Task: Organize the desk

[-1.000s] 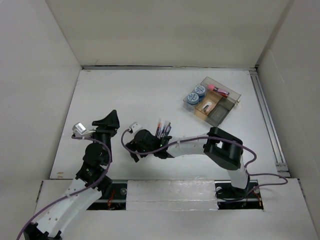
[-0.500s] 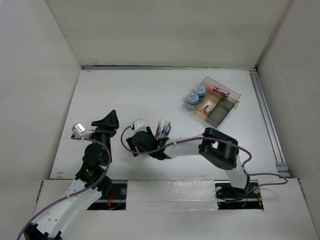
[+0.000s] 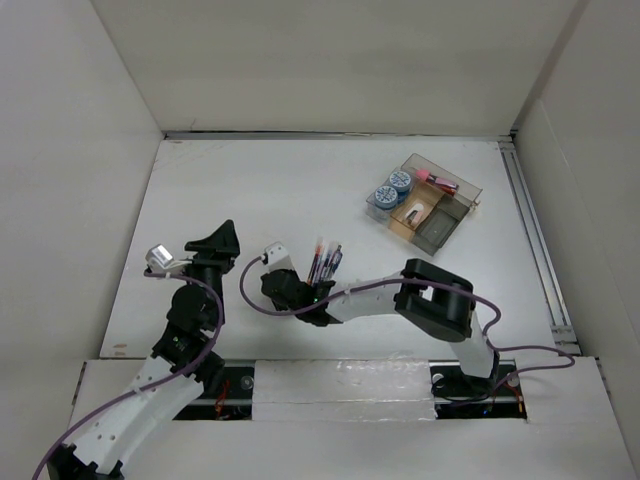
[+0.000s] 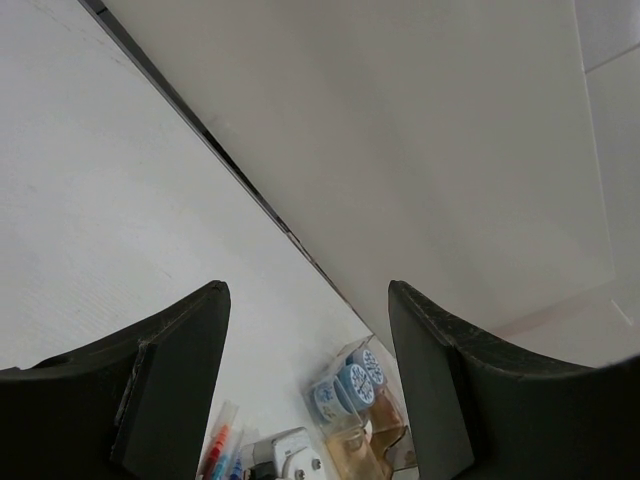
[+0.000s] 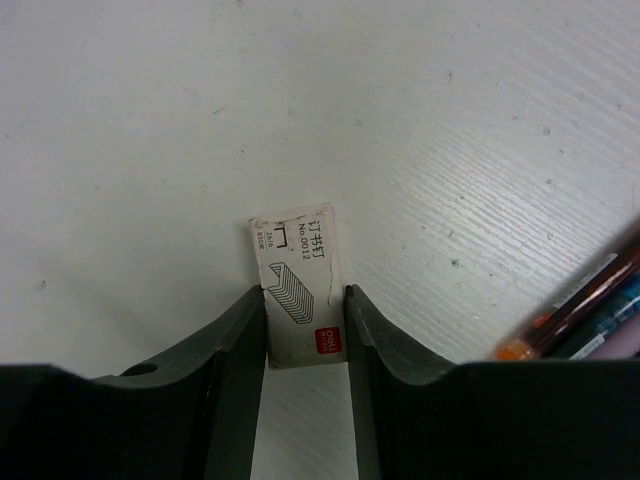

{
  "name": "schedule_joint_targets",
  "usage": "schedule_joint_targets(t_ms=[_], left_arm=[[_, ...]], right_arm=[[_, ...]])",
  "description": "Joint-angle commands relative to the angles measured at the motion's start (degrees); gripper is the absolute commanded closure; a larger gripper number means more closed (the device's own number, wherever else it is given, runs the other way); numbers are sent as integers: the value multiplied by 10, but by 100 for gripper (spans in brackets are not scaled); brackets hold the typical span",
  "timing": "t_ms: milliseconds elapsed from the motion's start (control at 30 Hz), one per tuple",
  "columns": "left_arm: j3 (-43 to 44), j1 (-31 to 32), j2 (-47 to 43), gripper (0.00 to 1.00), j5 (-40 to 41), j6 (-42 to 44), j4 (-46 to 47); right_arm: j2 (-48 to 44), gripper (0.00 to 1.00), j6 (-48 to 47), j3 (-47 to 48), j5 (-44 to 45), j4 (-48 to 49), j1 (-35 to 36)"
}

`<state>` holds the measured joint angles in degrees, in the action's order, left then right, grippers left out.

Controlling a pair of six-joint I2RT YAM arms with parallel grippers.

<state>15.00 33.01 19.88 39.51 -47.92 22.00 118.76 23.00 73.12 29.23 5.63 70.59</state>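
The white desk (image 3: 250,190) carries a small white staple box (image 5: 298,285) printed "No.0012" with a red logo. It lies flat on the desk. My right gripper (image 5: 305,292) is shut on it, one black finger against each long side. In the top view my right gripper (image 3: 287,290) is low at the desk's near middle and hides the box. My left gripper (image 3: 215,240) is open and empty, raised above the near left of the desk. It also shows in the left wrist view (image 4: 305,290), pointing toward the far right.
A bundle of coloured pens (image 3: 325,262) lies just right of my right gripper and shows in the right wrist view (image 5: 580,310). A clear compartmented tray (image 3: 470,187) with two blue tape rolls (image 3: 392,187) stands at the far right. A metal rail (image 3: 535,240) runs along the right edge.
My right arm's elbow has swung a little left and its gripper has settled slightly nearer beside the pens. The left arm has not moved.
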Motion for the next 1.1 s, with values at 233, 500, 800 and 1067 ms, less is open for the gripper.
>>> schedule_joint_targets(t_ms=[233,500,800,1067], left_arm=[[14,1,26,39,-21,15,33],[70,1,145,38,-145,89,66],[137,1,271,38,-229,129,42],[115,1,230,38,-218,128,59]], right_arm=[[-148,80,108,-62,-3,21,-119],[-262,80,204,-107,80,4,-320],[-288,79,272,-137,-15,-42,-490],[-274,73,304,-149,-39,-55,-505]])
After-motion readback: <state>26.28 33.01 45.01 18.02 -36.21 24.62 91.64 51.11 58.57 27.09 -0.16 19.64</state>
